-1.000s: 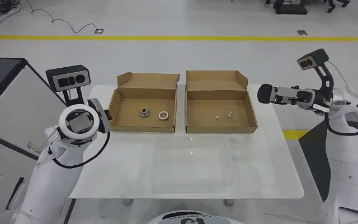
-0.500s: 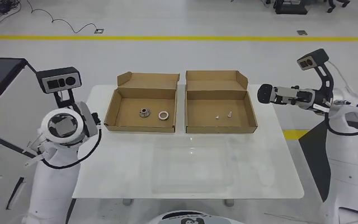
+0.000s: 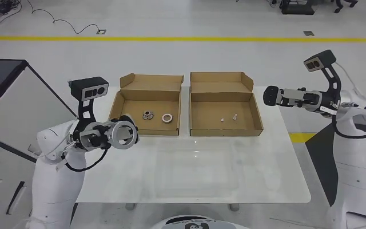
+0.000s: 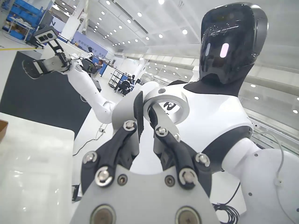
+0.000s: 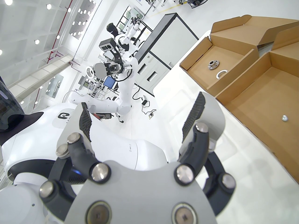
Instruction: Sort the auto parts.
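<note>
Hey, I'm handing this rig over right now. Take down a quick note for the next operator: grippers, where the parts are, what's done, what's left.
Left gripper: shut on a large metal ring, held over the table just in front of the left box.
Right gripper: open, empty, by the table's far right corner.
Done: left box holds a flanged hub and a small ring; right box holds two small fasteners.
Left: place the held ring, probably in the left box.

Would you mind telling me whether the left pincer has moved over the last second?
Yes. The left pincer, shut on a metal ring, swung out from the left cardboard box, then back over the table by its near corner.
</note>
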Controlling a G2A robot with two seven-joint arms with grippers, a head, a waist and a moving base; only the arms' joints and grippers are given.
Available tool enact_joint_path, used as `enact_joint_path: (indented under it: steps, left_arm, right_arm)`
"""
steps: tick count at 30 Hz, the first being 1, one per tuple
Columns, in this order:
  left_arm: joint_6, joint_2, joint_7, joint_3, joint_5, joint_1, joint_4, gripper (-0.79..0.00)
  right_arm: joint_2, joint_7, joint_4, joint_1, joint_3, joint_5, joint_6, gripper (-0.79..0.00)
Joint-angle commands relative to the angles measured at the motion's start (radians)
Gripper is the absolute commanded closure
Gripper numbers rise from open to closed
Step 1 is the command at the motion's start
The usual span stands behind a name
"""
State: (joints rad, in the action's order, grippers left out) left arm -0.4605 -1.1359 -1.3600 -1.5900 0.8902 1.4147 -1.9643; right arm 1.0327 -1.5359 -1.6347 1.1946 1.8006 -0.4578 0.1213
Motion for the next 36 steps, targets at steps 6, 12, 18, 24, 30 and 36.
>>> enact_joint_path:
  steps: [6,12,18,24,30,36]
  left_arm:
    - [-0.008,-0.013,0.008,0.005,0.132,0.003,0.012,0.000]
    - [0.014,-0.034,-0.014,-0.020,0.219,0.000,0.033,0.000]
    - [0.032,-0.049,-0.032,-0.039,0.246,-0.008,0.036,0.000]
    - [0.032,-0.049,-0.032,-0.039,0.246,-0.008,0.036,0.000]
    - [0.032,-0.049,-0.032,-0.039,0.246,-0.008,0.036,0.000]
    - [0.032,-0.049,-0.032,-0.039,0.246,-0.008,0.036,0.000]
  right_arm:
    - [0.000,0.000,0.000,0.000,0.000,0.000,0.000,-0.785]
    - [0.000,0.000,0.000,0.000,0.000,0.000,0.000,-0.785]
    - [0.000,0.000,0.000,0.000,0.000,0.000,0.000,-0.785]
    - [0.000,0.000,0.000,0.000,0.000,0.000,0.000,-0.785]
    - [0.000,0.000,0.000,0.000,0.000,0.000,0.000,-0.785]
    - [0.000,0.000,0.000,0.000,0.000,0.000,0.000,-0.785]
